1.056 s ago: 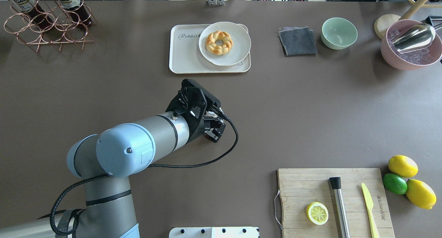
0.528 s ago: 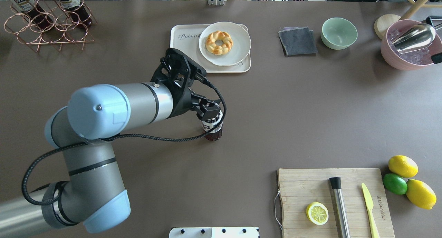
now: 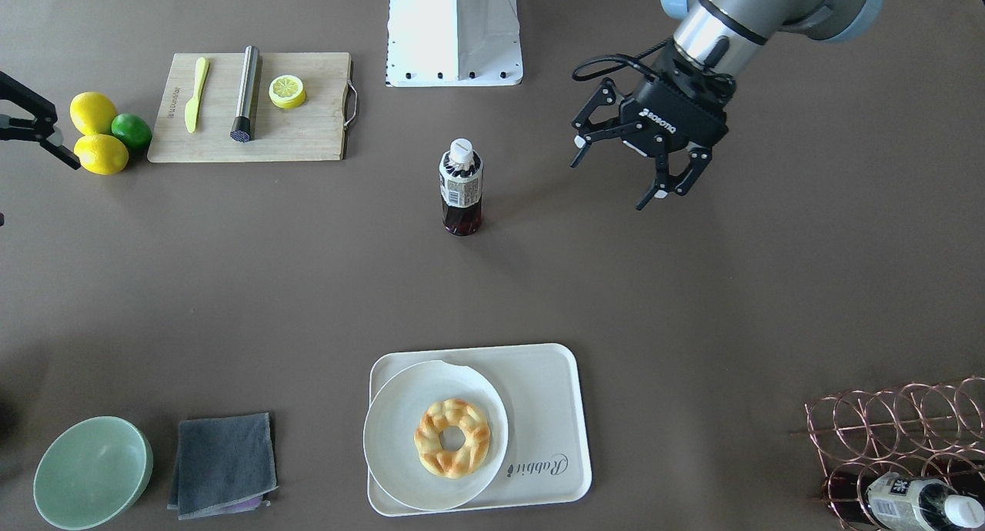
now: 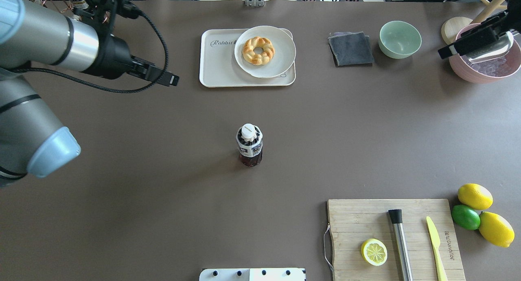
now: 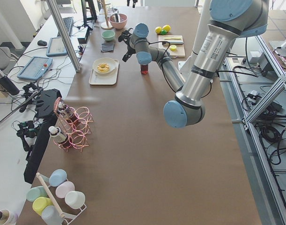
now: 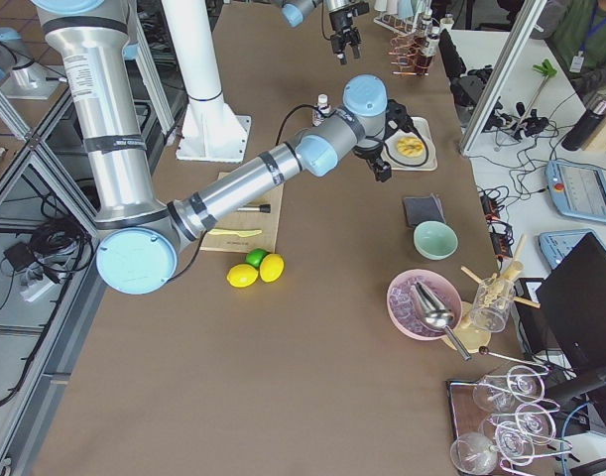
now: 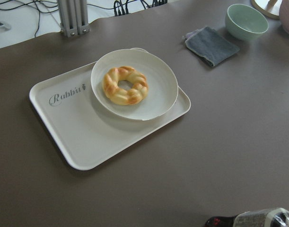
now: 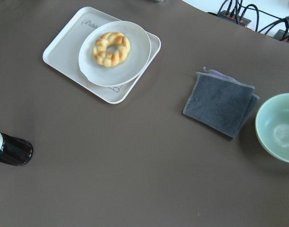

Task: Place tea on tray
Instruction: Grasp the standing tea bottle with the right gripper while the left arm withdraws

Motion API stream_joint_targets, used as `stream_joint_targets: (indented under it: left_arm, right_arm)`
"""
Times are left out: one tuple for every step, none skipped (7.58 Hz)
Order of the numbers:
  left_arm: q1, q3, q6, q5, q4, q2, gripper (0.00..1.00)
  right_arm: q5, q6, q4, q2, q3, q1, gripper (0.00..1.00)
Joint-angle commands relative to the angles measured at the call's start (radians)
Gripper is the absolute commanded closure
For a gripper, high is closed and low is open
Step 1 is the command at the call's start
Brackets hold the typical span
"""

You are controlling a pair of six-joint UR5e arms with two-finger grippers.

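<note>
Hanging above the table with nothing between them, the fingers of the left gripper (image 3: 608,183) were spread wide. To its right in the overhead view lay the tray (image 4: 222,67), bare along its lettered side. A round white plate (image 4: 281,49) carrying a braided doughnut (image 4: 258,50) covered the tray's other side. The tea (image 4: 249,144) stood upright on the bare table, cap up. It was lower than that gripper and off to its right, well apart from the fingertips and nearer the robot's base than the tray. It was not on the tray. Far to the right, the right gripper (image 4: 447,49) overlapped the pink bowl (image 4: 484,75) in the overhead view, well apart from the tea. Only a dark side-on part of it showed, so whether it was spread or closed could not be told.
</note>
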Motion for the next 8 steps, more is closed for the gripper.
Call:
stream_joint_targets:
  left_arm:
    - [-0.287,-0.044,0.123,-0.23,-0.007,0.321,0.01]
    - [-0.335,-0.033,0.305,-0.219,-0.007,0.457,0.01]
    - [-0.448,0.027,0.526,-0.222,-0.004,0.544,0.0]
    - [-0.533,0.076,0.633,-0.227,-0.001,0.568,0.0]
    - [-0.558,0.098,0.643,-0.227,-0.004,0.583,0.0]
    - [-0.558,0.103,0.644,-0.225,-0.007,0.606,0.0]
    - [-0.558,0.116,0.675,-0.218,-0.001,0.629,0.0]
    - [-0.579,0.186,0.715,-0.218,-0.001,0.632,0.0]
  right_arm:
    - [-0.221,0.254,0.0,0.171,0.035,-0.231,0.0]
    - [-0.319,0.313,0.0,0.222,0.047,-0.321,0.0]
    - [-0.443,0.386,-0.001,0.271,0.062,-0.428,0.0]
    - [-0.56,0.446,-0.001,0.302,0.073,-0.531,0.0]
    - [-0.691,0.479,-0.001,0.311,0.102,-0.643,0.0]
    - [-0.816,0.51,-0.001,0.311,0.133,-0.746,0.0]
    - [-0.94,0.516,-0.003,0.311,0.138,-0.833,0.0]
    - [-1.066,0.516,-0.004,0.311,0.138,-0.909,0.0]
